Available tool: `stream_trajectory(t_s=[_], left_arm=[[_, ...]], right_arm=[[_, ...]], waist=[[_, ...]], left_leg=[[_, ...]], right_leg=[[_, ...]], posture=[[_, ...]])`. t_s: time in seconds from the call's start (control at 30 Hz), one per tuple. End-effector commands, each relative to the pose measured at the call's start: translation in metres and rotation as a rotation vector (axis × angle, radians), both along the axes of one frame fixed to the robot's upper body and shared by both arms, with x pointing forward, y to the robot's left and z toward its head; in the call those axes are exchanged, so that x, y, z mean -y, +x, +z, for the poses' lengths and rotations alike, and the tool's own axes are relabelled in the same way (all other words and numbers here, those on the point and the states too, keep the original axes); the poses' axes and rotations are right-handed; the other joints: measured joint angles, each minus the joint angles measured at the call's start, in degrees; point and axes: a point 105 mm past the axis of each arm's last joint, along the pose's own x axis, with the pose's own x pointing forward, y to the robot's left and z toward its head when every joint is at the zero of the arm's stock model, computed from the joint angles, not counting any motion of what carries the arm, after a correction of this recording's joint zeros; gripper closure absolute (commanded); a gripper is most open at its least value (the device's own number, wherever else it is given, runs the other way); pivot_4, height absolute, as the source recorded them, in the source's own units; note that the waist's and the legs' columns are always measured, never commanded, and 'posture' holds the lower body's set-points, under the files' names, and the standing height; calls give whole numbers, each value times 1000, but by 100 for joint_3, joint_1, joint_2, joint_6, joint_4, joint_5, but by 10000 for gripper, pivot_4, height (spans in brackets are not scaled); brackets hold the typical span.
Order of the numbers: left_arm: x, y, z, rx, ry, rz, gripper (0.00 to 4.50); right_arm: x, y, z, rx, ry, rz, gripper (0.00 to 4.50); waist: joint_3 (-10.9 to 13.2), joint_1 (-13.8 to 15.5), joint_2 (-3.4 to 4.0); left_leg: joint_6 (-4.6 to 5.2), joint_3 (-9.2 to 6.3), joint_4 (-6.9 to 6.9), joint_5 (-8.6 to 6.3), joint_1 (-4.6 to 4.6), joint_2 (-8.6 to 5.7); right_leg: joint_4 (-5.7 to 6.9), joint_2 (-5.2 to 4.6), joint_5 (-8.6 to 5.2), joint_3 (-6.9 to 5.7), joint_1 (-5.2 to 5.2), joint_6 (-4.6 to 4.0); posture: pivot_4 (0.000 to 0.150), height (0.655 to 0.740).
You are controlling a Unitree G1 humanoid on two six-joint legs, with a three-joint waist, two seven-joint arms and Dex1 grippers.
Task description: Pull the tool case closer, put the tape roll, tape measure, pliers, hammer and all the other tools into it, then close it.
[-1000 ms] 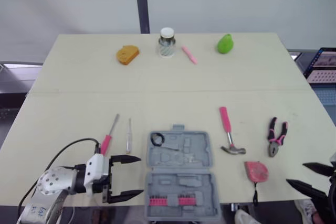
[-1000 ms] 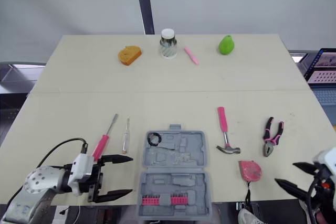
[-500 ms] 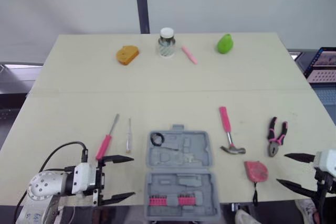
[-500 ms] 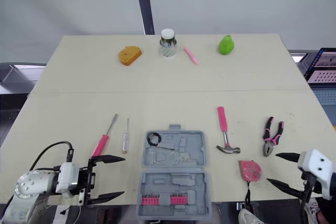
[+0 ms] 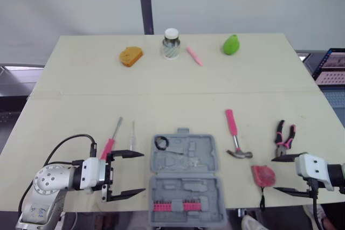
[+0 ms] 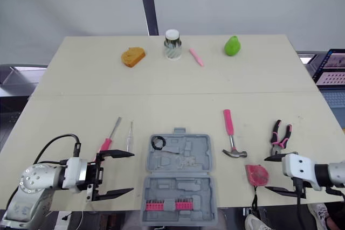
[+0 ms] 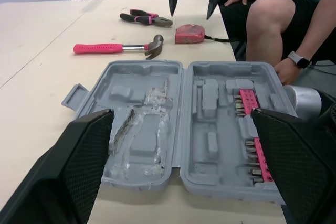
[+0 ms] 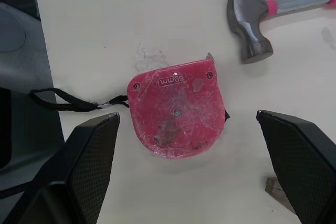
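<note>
While the tool case (image 5: 186, 179) lies open and flat at the near edge of the table (image 5: 161, 95), we see the left gripper (image 5: 143, 172) just beside its left side, both black fingers spread wide and holding nothing. A small black tape roll (image 5: 161, 143) sits in the far left corner of the case, and a row of pink bits (image 5: 172, 206) lines its near half. Left of the case lie a pink-handled screwdriver (image 5: 111, 139) and a thin clear one (image 5: 132, 137), side by side. To the right we find the hammer (image 5: 235, 136) with its head toward us, the pliers (image 5: 284, 138) further right, and the pink tape measure (image 5: 263, 175) near the table edge, its black strap hanging off. The right gripper (image 5: 275, 174) hovers just beside the tape measure, fingers wide apart, gripping nothing; from its wrist view the tape measure (image 8: 177, 108) lies untouched between them.
</note>
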Motion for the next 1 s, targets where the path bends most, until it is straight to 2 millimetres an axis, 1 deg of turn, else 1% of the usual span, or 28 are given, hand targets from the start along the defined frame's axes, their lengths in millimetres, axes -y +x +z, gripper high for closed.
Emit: stream_trajectory(t_s=[0.03, 0.2, 0.4, 0.73, 1.0], left_arm=[[3, -4, 6, 15, -4, -11, 0], [4, -7, 5, -3, -10, 3, 0], [5, -9, 5, -8, -12, 16, 0], [7, -9, 11, -8, -9, 30, 0], [9, -9, 14, -10, -7, 43, 0]], right_arm=[[3, 1, 1, -8, -44, 44, 728], [2, 6, -4, -16, -85, 92, 728], [2, 10, -8, -17, -97, 105, 728], [-2, 16, -14, -15, -122, 139, 728], [-2, 20, -20, -14, -140, 136, 728]], waist=[[0, 0, 0], [0, -2, 0], [0, 5, 1], [0, -5, 1], [0, -3, 2]], left_leg=[[0, 0, 0, 1, 0, 0], [-1, 0, 2, 2, 0, 0], [-2, -3, 4, 3, 0, 0], [-2, -3, 6, 4, 0, -1], [-2, -2, 8, 5, -1, -1]], right_leg=[[1, 0, 0, 0, 0, 0], [2, 0, 0, 0, 0, 0], [4, 0, 0, -2, 1, 0], [7, 0, 0, -1, 1, 0], [9, 1, 0, -2, 1, 0]], posture=[[1500, 6950], [1500, 6950], [1500, 6950], [1500, 6950], [1500, 6950]])
